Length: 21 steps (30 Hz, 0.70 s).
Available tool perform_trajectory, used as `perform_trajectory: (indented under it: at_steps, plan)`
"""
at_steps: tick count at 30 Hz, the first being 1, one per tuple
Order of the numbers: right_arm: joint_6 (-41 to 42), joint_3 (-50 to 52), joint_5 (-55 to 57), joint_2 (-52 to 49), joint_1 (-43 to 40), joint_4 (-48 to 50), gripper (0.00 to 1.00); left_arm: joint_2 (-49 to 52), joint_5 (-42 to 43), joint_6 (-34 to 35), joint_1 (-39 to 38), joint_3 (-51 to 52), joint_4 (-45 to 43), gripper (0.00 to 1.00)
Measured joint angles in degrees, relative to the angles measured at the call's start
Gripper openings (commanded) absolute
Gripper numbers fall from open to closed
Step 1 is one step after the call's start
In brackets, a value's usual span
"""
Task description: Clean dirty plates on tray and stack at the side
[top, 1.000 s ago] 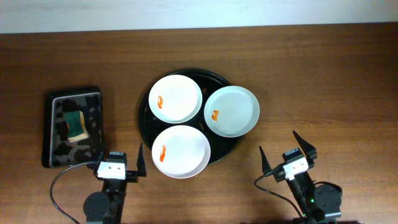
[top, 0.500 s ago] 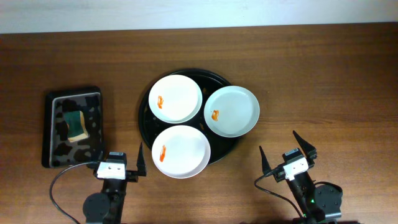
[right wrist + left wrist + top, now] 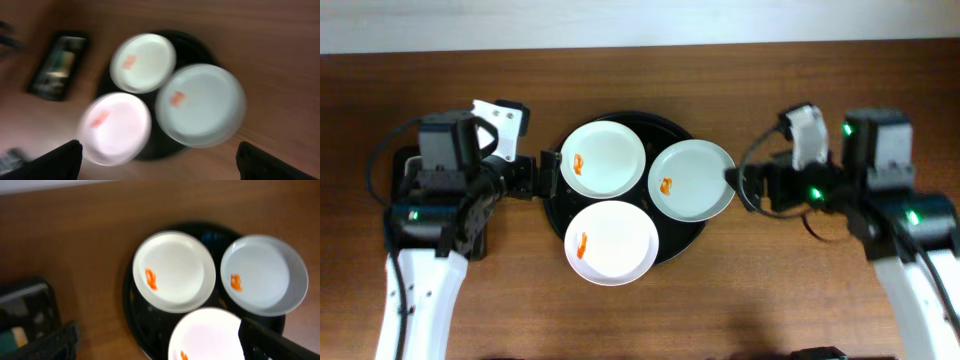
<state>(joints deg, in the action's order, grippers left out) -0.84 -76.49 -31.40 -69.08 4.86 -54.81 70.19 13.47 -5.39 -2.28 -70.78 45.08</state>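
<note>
Three plates lie on the round black tray (image 3: pixel 666 127), each with an orange smear: a white one at the back left (image 3: pixel 603 158), a pale green one at the right (image 3: pixel 692 179), a white one at the front (image 3: pixel 611 243). My left gripper (image 3: pixel 549 172) is open and empty, raised by the tray's left rim. My right gripper (image 3: pixel 732 183) is open and empty, by the green plate's right edge. The left wrist view shows the back plate (image 3: pixel 174 271), the green plate (image 3: pixel 264 275) and the front plate (image 3: pixel 207 335) beyond its open fingers (image 3: pixel 160 347). The right wrist view is blurred, with its fingers (image 3: pixel 160 165) wide apart.
A small rectangular black sponge tray (image 3: pixel 25 312) with a green sponge lies left of the round tray, mostly under my left arm in the overhead view. It also shows in the right wrist view (image 3: pixel 59 65). Bare wooden table (image 3: pixel 800 90) surrounds the tray.
Both arms have risen from the table's front edge and swung in towards the tray, left arm now over the sponge tray, right arm beside the green plate. The plates have not moved.
</note>
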Motion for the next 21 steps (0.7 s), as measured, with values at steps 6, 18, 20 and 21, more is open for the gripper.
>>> perform_trajectory:
  at_steps: [6,18,20,21]
  plan:
    - [2.14,-0.61,-6.08,-12.26,6.12,1.2,0.99,3.23,-7.04,11.63,14.8,-0.15,6.56,0.99]
    - [4.09,-0.61,0.85,-12.41,11.1,0.15,0.99,21.75,-20.85,10.58,26.69,-0.48,-0.55,0.75]
    - [4.11,-0.61,1.9,-12.41,11.1,-0.33,0.99,25.38,-21.35,8.55,26.69,-0.48,-0.63,0.52]
    - [4.09,-0.61,2.51,-12.41,11.1,-0.48,0.99,28.46,-21.46,7.69,26.69,-0.48,-1.14,0.49]
